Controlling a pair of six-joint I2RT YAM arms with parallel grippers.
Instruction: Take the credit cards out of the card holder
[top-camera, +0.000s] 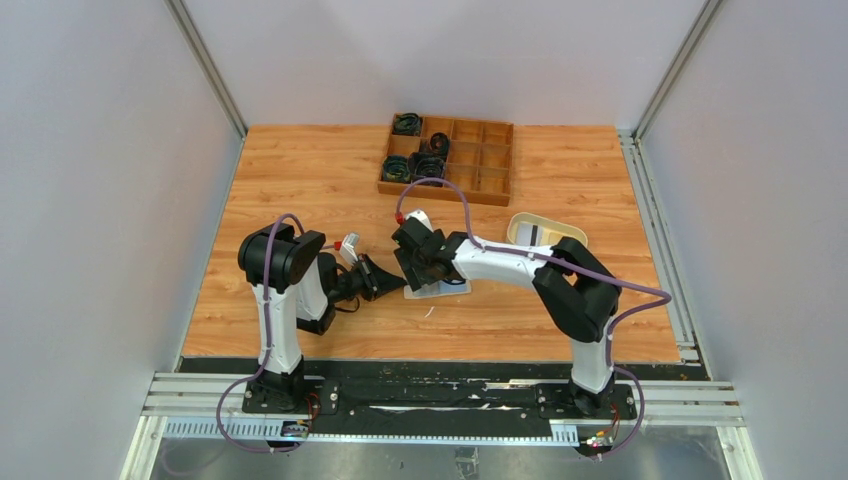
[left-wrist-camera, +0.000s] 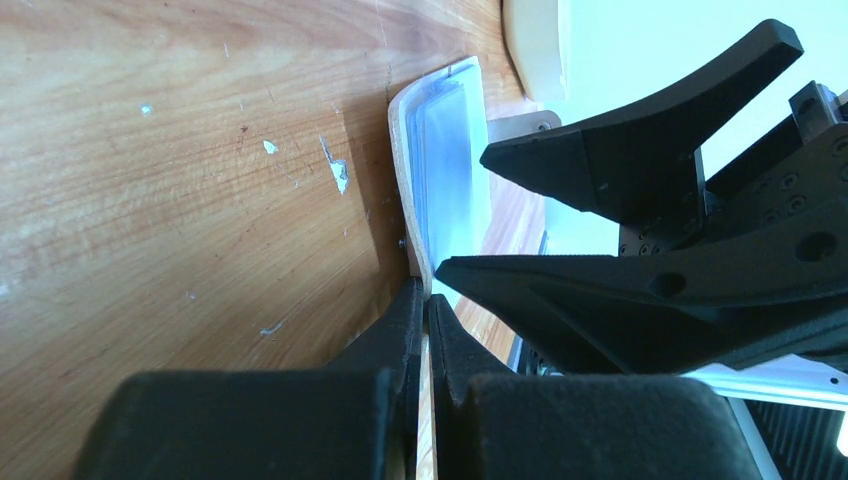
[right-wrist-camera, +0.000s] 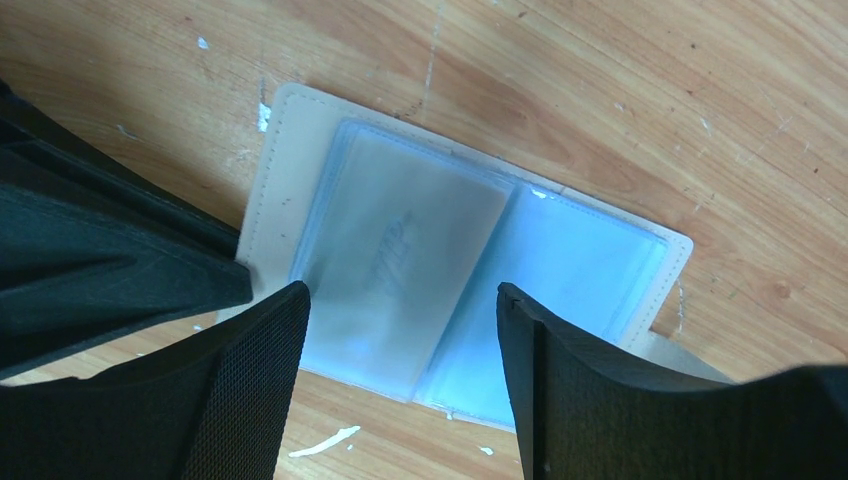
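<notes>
Card holder (right-wrist-camera: 265, 180) is lying opened flat on the bench (top-camera: 300, 180), near the middle and a little toward the near edge, between the two arms. The bench is showing an orange-brown wood-grain top, smooth but flecked with small white chips and scratches. Pale grey wall panels set in aluminium posts are closing the space in on three sides. A metal rail is running along the near edge under the arm bases.

We are seeing a beige cover with rounded corners and, inside it, glossy clear plastic sleeves tinted blue. One of the credit cards (right-wrist-camera: 400, 240), pale and rectangular with faint script, is sitting in the sleeve nearer the left jaws.

The left jaws are pressing together on the thin edge of the cover. The right jaws are standing apart just over the sleeves, one black textured finger (right-wrist-camera: 250, 400) at the page's edge and the other at the fold. We are unable to tell whether they are touching the plastic.

A brown wooden compartment box (top-camera: 447, 158) is sitting at the far edge, with dark coiled items (top-camera: 412, 168) filling a few of its left cells. A cream oval tray (top-camera: 555, 225) is lying to the right. From above, the right arm (top-camera: 520, 262) is covering part of the tray and most of the card holder.
</notes>
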